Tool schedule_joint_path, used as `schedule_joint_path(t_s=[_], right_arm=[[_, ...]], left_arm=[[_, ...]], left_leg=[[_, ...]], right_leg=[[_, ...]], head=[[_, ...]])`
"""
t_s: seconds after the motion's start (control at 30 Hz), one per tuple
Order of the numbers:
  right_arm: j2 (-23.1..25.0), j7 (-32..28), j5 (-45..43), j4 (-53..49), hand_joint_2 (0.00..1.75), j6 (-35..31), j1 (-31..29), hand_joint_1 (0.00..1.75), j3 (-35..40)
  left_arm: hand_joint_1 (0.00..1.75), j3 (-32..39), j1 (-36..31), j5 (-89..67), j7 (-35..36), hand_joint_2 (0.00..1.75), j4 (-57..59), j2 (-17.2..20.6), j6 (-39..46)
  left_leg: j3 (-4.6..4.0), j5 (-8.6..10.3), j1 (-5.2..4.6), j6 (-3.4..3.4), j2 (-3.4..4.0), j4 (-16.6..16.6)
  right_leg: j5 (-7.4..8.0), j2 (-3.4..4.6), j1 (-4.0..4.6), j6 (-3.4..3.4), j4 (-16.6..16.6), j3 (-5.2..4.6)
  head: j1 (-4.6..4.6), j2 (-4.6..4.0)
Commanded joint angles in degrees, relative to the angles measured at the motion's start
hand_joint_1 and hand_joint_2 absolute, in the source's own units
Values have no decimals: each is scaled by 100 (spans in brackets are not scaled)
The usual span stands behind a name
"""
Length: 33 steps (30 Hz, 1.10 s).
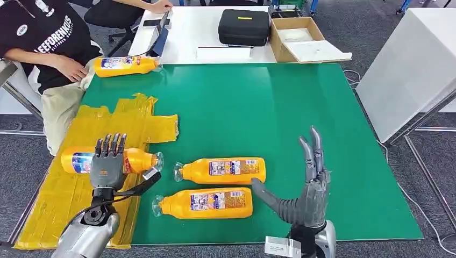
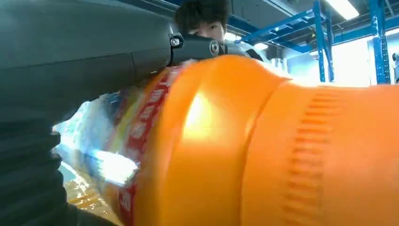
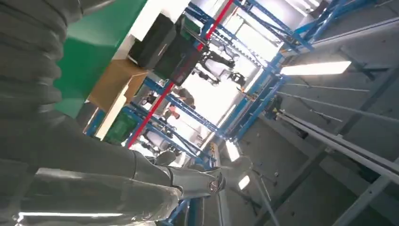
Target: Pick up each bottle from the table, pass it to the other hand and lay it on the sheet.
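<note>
The left hand (image 1: 107,161) lies over an orange bottle (image 1: 134,160) that is held on its side just above the yellow sheet (image 1: 102,121), its clear cap pointing toward the green mat (image 1: 258,113). The fingers are draped across the label and the thumb reaches under the body, so the hand seems to be holding the bottle, though it may be just about to let go; in the left wrist view the bottle (image 2: 263,150) sits right up against the palm. This looks like the laying-down step, because the bottle is level just above the sheet. The right hand (image 1: 309,188) stands up near the front edge of the mat with its fingers spread wide and nothing in it, likely waiting to pick up the next one. Two more orange bottles lie side by side on the mat between the hands, a far one (image 1: 221,170) and a near one (image 1: 206,203), both with caps toward the sheet. Another bottle (image 1: 126,65) lies at the far corner beside a sitting person (image 1: 43,37). The mat has lots of open room to the right and beyond the bottles. The sheet has bare room in front of the held bottle, but its left edge is close to the table's side.
</note>
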Motion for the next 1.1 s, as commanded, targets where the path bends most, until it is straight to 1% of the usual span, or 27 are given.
schedule_joint_path(t_s=[0.03,0.07,0.13,0.17,0.23,0.3,0.33,0.37,0.4,0.53,0.63,0.73,0.77,0.8,0.83,0.87,1.0,1.03,1.1], right_arm=[[-100,453,415,522,175,-13,-263,0,0],[-102,524,467,550,175,33,-286,0,-29],[-106,674,635,578,175,136,-315,0,-51],[-136,737,699,589,175,177,-321,0,-63],[-170,854,841,562,175,196,-260,0,-102],[-189,928,935,487,175,198,-196,0,-118],[-197,977,990,455,175,213,-183,0,-125],[-200,992,1002,439,175,217,-180,0,-129],[-200,992,1002,439,175,217,-180,0,-129],[-196,1059,1078,449,175,263,-208,0,-126],[-247,1554,1655,530,175,592,-383,0,-161],[-266,2202,2604,790,175,994,-739,0,-249],[-259,2356,2801,914,175,1187,-891,0,-268],[-245,2402,2851,989,175,1276,-971,0,-283],[-244,2530,3017,1071,175,1455,-1067,0,-307],[-243,2586,3141,1160,175,1504,-1155,0,-318],[-234,2584,3134,1201,175,1499,-1179,0,-333],[-236,2584,3134,1207,175,1499,-1166,0,-330],[-235,2584,3136,1207,175,1499,-1159,0,-326]], left_arm=[[0,615,-29,260,-336,175,228,-332,5],[0,645,-51,310,-395,175,231,-364,5],[0,688,-73,364,-476,175,202,-418,5],[0,707,-92,445,-562,175,182,-463,5],[0,704,-92,546,-697,175,98,-553,5],[0,660,-82,597,-740,175,37,-606,5],[0,607,-88,600,-726,175,23,-626,3],[0,579,-84,598,-699,175,-18,-636,-24],[0,579,-84,598,-699,175,-18,-636,-24],[0,527,-58,685,-733,175,-91,-632,-9],[0,290,210,1260,-1071,175,-861,-754,-222],[0,-132,570,2220,-1587,175,-1945,-863,-490],[0,-343,675,2505,-1726,175,-2314,-879,-525],[0,-473,730,2680,-1794,175,-2510,-883,-568],[0,-645,778,3151,-2072,175,-2737,-884,-684],[0,-762,817,3348,-2162,175,-2913,-888,-751],[0,-797,825,3359,-2141,175,-2968,-898,-762],[0,-790,828,3359,-2141,175,-2964,-883,-762],[0,-783,832,3359,-2141,175,-2956,-870,-762]], left_leg=[[14,-2,2,-13,2,-6],[27,-6,6,-22,3,-6],[11,-1,3,-13,-1,-4],[25,-6,8,-23,-4,-3],[13,-2,4,-14,-4,-4],[30,-7,9,-28,-13,-3],[9,0,2,-12,-12,-4],[24,-5,7,-22,-15,-3],[8,0,2,-12,-15,-2],[9,-2,3,-12,-5,-2],[25,-10,8,-26,-8,1],[0,-2,3,-10,1,4],[22,-15,10,-29,3,11],[3,-5,5,-15,4,7],[10,-9,7,-21,5,11],[7,-7,7,-18,2,9],[2,-1,2,-10,-2,2],[14,-6,5,-18,-2,3],[5,-1,-2,-9,-3,0]], right_leg=[[-1,-2,2,-7,-8,15],[-4,-4,6,-12,-12,30],[-1,-5,3,-7,-7,14],[-6,-11,8,-13,-10,30],[-1,-8,4,-8,-8,17],[-9,-21,9,-16,-11,40],[-3,-16,2,-6,-7,14],[-8,-22,7,-12,-10,32],[-4,-18,2,-7,-5,14],[-2,-8,3,-7,-5,13],[-10,-16,8,-15,-5,32],[1,-2,4,-5,-2,3],[-9,-6,11,-15,-2,29],[0,-1,5,-7,-2,7],[-3,-3,7,-10,-1,16],[-2,-4,7,-8,-3,14],[2,-4,2,-4,-4,8],[-3,-6,6,-9,-6,22],[1,-3,1,-5,-5,12]], head=[[-2,0],[0,0],[0,0],[-2,0],[0,0],[-2,0],[-2,0],[0,2],[-2,0],[-2,2],[-2,0],[-2,2],[-2,0],[-4,0],[-2,0],[0,0],[0,0],[-2,0],[0,0]])
